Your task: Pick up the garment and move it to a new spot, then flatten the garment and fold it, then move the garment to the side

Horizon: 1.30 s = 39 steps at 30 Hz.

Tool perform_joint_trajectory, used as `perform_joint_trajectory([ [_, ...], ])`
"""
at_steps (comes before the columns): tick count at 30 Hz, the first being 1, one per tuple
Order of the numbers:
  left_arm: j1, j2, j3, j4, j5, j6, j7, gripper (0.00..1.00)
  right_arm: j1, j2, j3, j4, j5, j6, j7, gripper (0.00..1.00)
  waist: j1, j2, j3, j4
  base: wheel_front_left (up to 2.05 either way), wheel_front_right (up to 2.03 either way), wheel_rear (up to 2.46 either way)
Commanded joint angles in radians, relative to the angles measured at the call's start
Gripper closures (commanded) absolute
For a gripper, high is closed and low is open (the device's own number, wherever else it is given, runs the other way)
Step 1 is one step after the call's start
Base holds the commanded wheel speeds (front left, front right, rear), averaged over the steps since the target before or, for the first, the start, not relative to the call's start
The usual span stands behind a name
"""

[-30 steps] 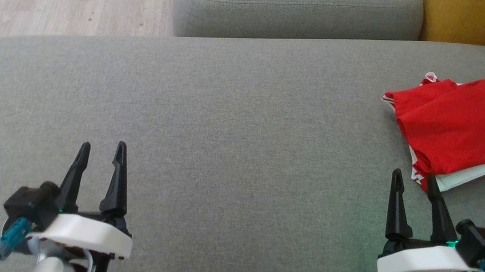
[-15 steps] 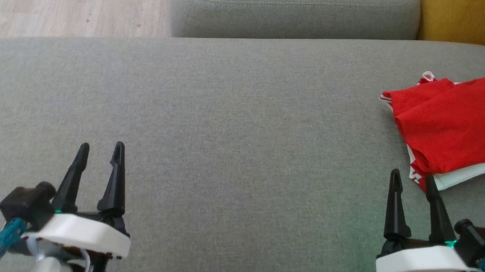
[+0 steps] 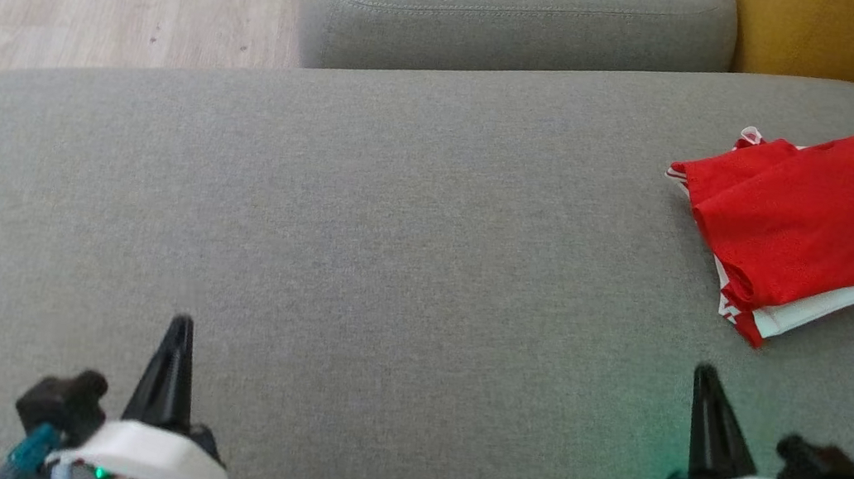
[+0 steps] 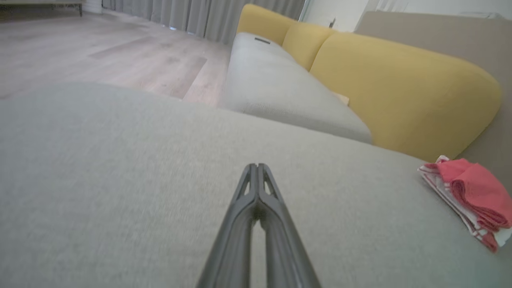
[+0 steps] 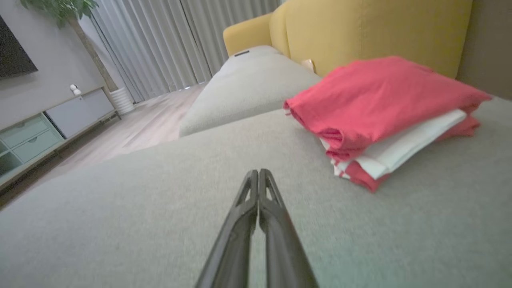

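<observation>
Starting with the head view, the garment [image 3: 805, 226] lies as a folded red packet with a white layer showing at its near edge. It sits at the far right corner of the grey sofa seat [image 3: 408, 254]. No lettering is visible on it. The left claw [image 3: 180, 322] is at the near edge on the left, clenched and holding nothing. The right claw [image 3: 703, 370] is at the near edge on the right, likewise clenched and empty. The garment lies ahead of the right claw and slightly to its right, a clear gap apart. The left claw is well apart from it, across most of the seat. The packet's longer axis appears to run from near-left to far-right, skewed to the seat's edges.

In the left wrist view, the left claw [image 4: 256, 166] shows both fingers pressed together over bare fabric. The garment [image 4: 472, 192] rests far off at the right edge of the seat, below the yellow backrest [image 4: 400, 88].

In the right wrist view, the right claw [image 5: 259, 172] is also clenched on nothing. The garment [image 5: 380, 96] lies close ahead and to the right, its stacked fold edges facing the claw.

Assessment: the fold and the move aside look complete. Any further handling falls to the right arm, which is nearer; its claw must be released first.
</observation>
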Motion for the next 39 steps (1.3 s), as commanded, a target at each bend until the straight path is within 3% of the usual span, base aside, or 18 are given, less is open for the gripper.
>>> perform_joint_trajectory([
  [1,-0.021,0.001,0.004,-0.022,-0.026,-0.003,0.006,1.00,-0.021,-0.001,-0.004,-0.024,0.028,0.000,0.007,1.00,0.0000,0.0000,0.000,0.001,0.00,0.00,0.00],
  [39,-0.067,0.012,0.072,0.002,-0.401,-0.051,0.107,1.00,-0.034,-0.003,-0.053,-0.067,0.426,0.000,0.113,1.00,0.0000,0.0000,0.003,0.015,0.00,0.00,0.00],
])
